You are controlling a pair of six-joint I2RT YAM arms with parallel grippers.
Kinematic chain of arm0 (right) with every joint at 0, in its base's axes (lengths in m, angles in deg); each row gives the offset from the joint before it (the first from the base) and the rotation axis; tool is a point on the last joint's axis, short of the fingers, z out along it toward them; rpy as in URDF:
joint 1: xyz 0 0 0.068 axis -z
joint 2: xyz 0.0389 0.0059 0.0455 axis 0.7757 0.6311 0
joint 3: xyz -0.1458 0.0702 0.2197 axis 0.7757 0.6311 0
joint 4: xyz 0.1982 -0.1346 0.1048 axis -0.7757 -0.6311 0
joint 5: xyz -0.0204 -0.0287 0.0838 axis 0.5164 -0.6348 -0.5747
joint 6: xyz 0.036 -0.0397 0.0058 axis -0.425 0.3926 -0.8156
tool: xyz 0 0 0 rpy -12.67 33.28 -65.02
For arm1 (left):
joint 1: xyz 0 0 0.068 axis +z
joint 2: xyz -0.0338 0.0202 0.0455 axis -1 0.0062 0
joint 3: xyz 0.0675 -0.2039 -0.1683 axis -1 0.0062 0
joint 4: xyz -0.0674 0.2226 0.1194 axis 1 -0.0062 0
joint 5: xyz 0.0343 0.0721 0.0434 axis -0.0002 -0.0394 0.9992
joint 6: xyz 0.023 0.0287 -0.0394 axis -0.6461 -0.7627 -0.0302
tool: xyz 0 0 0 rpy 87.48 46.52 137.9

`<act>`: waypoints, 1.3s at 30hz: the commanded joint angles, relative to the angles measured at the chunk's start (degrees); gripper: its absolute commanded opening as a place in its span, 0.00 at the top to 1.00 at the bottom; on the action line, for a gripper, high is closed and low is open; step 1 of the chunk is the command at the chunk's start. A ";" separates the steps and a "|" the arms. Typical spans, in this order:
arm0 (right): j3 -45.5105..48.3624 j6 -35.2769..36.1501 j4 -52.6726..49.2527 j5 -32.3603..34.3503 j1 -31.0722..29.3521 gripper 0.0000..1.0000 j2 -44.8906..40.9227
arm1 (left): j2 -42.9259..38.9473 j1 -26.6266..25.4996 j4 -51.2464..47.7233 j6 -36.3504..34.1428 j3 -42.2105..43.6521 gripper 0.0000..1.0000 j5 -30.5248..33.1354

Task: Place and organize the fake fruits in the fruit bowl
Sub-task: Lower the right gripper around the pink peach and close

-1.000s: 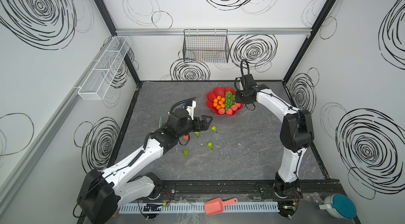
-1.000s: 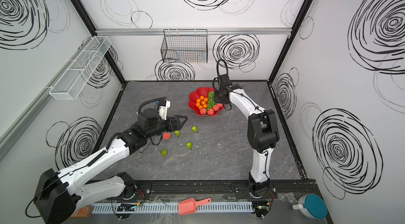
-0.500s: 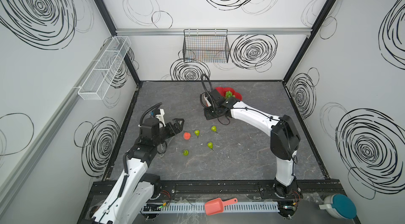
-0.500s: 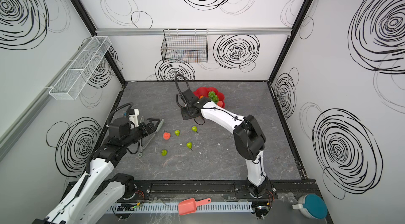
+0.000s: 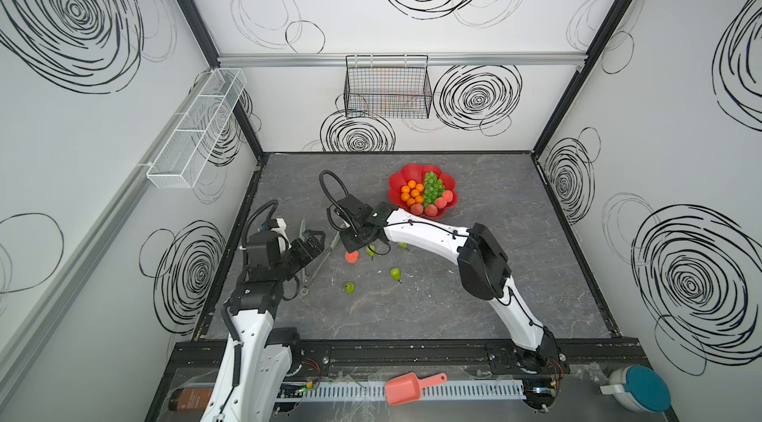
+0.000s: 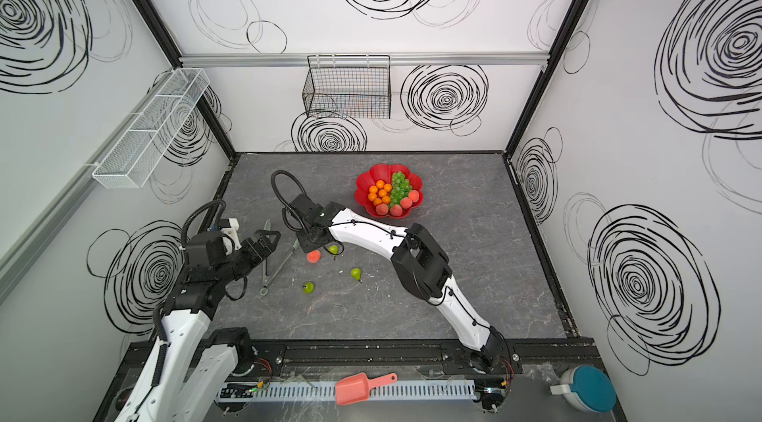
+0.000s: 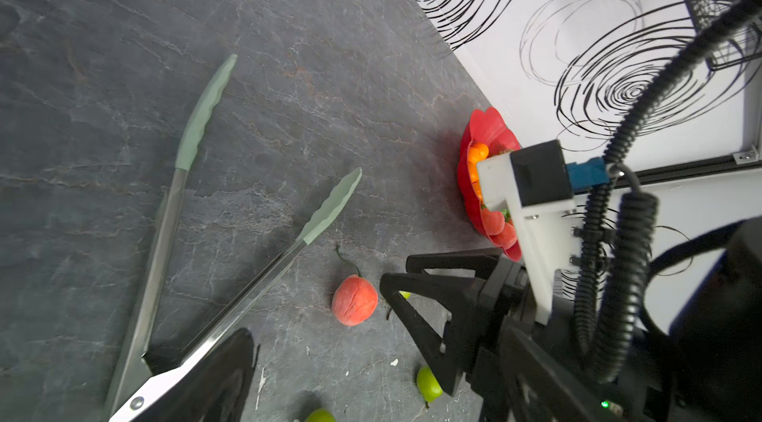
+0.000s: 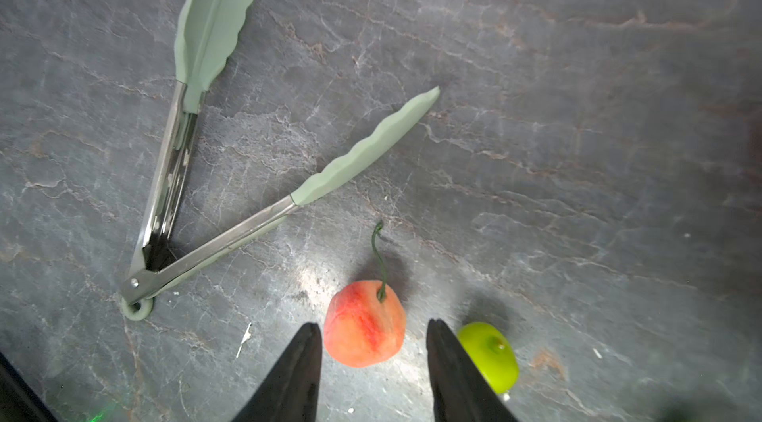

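Note:
The red flower-shaped fruit bowl (image 5: 412,171) (image 6: 380,171) at the back holds oranges (image 5: 412,194), green grapes (image 5: 433,187) and peaches (image 5: 431,209). One peach (image 5: 351,258) (image 8: 363,325) lies on the table with loose green pears (image 5: 396,274) (image 5: 349,287) (image 8: 490,356) round it. My right gripper (image 8: 373,331) (image 5: 353,246) is open, still well above that peach, its fingers not yet down beside it. My left gripper (image 5: 315,240) (image 6: 270,240) hangs open and empty further left, above the tongs.
Green-tipped metal tongs (image 5: 321,263) (image 8: 231,234) lie spread open on the table, left of the peach. A black wire basket (image 5: 387,90) hangs on the back wall and a white wire shelf (image 5: 198,127) on the left wall. A salmon-pink scoop (image 5: 412,387) lies on the front rail.
My right arm swung from the bowl across to the loose peach and its jaws widened. My left arm drew back to the left, away from the peach.

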 commanded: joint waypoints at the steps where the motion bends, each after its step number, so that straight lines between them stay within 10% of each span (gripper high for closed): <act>1: -3.82 -0.59 -4.58 1.21 -0.42 0.50 2.30 | -0.31 0.99 -0.75 -0.22 -0.98 0.04 1.26; 39: -11.38 -0.56 -11.66 -1.35 -1.31 0.43 11.09 | 0.09 1.70 3.10 0.48 1.50 0.04 -2.22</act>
